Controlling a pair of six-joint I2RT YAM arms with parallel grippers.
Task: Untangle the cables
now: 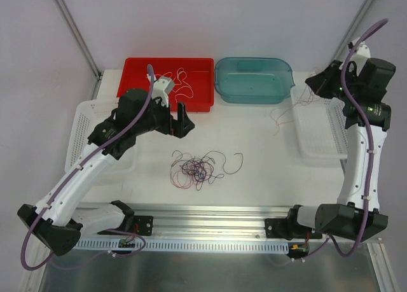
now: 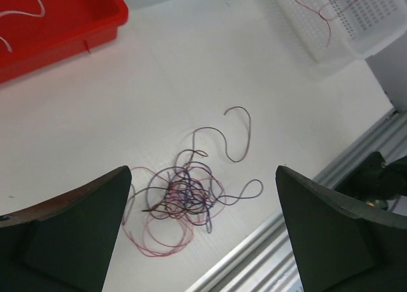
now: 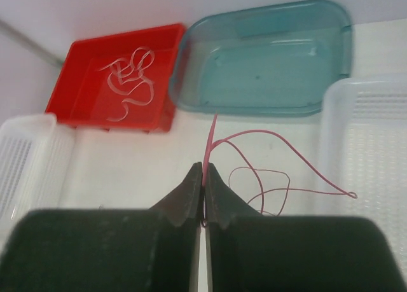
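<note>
A tangle of thin purple, black and red-pink cables (image 1: 197, 170) lies on the white table; it also shows in the left wrist view (image 2: 181, 200). My left gripper (image 1: 181, 120) hangs open and empty above and behind the tangle, its jaws wide apart (image 2: 202, 172). My right gripper (image 1: 315, 82) is shut on one red-pink wire (image 3: 254, 136), pinched between the jaws (image 3: 204, 168). The wire loops down over the table and the right white basket (image 1: 318, 136). White wires (image 3: 130, 82) lie in the red tray (image 1: 137, 82).
A teal tub (image 1: 254, 82) stands at the back middle, next to the red tray. A second white basket (image 1: 79, 130) sits at the left under my left arm. A metal rail (image 1: 210, 212) runs along the near edge.
</note>
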